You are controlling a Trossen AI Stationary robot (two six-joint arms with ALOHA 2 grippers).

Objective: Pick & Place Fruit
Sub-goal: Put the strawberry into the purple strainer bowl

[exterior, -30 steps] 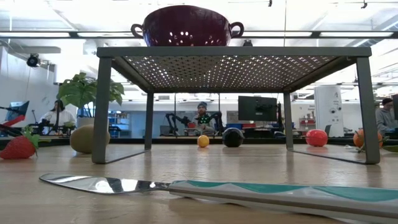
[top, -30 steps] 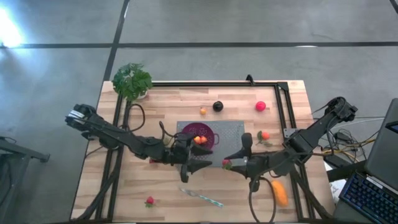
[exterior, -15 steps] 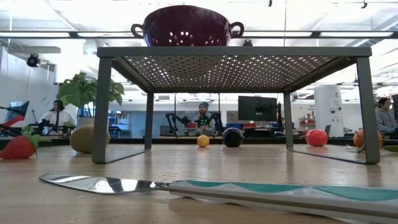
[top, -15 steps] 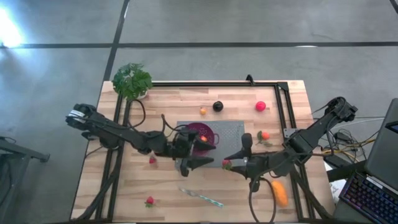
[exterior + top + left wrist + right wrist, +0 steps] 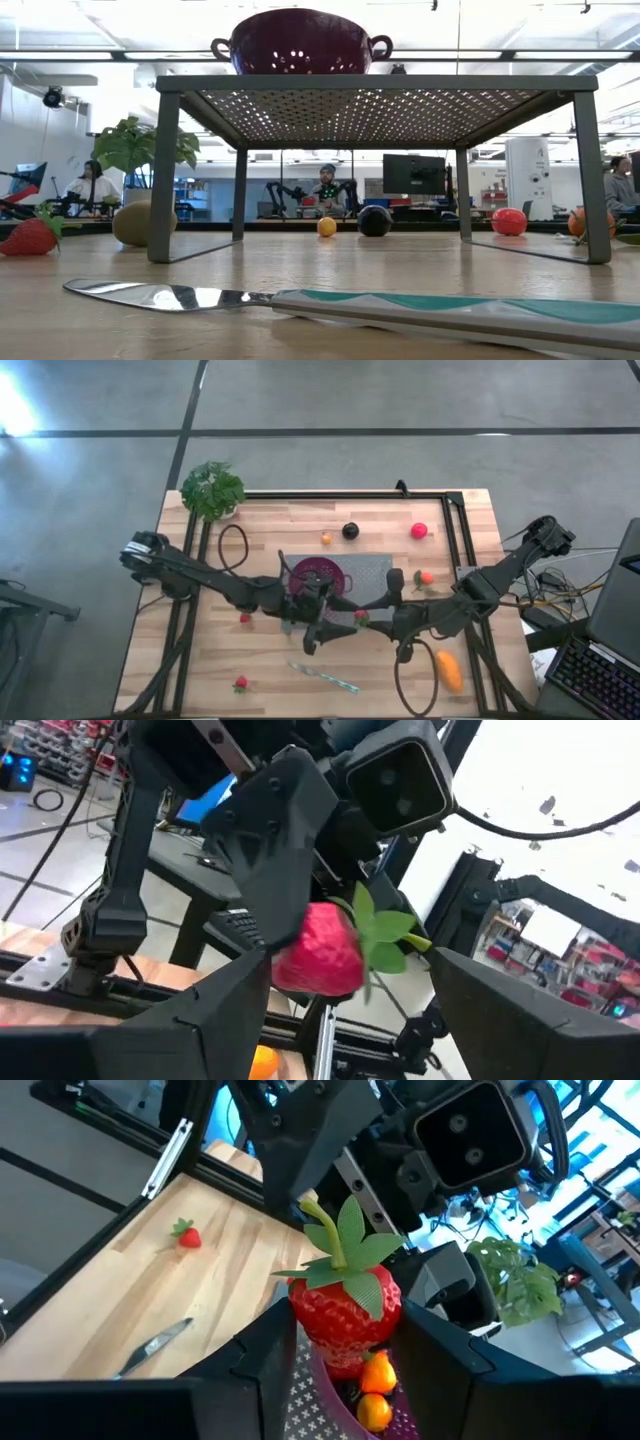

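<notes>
Your wooden table (image 5: 270,520) carries a perforated metal stand (image 5: 372,573) at its middle, and on the stand sits the purple colander (image 5: 316,576), which already holds two small orange fruits (image 5: 374,1392) as the right wrist view shows. Both of your arms meet just in front of the colander. Your right gripper (image 5: 364,617) is clamped on a red strawberry (image 5: 344,1306) with green leaves, held between its two dark fingers (image 5: 263,1350) above the colander's rim. Your left gripper (image 5: 325,628) faces it from the other side with its fingers (image 5: 220,1010) spread wide and nothing between them; in the left wrist view the same strawberry (image 5: 320,951) sits just beyond those open fingers, held by the other arm's gripper. The leafy green plant (image 5: 212,490) stands at the far left corner of your table. Of the loose fruit, the oblong orange one (image 5: 449,670) lies near the right front edge, the dark plum (image 5: 350,530) and the pink-red ball (image 5: 419,530) sit behind the stand, with a tiny orange piece (image 5: 326,539) beside the plum, and an orange-red fruit (image 5: 426,577) rests just right of the stand. One strawberry (image 5: 245,618) lies left of your grippers and another (image 5: 240,683) near the front edge. The slim knife (image 5: 325,677) lies in front of the grippers.
</notes>
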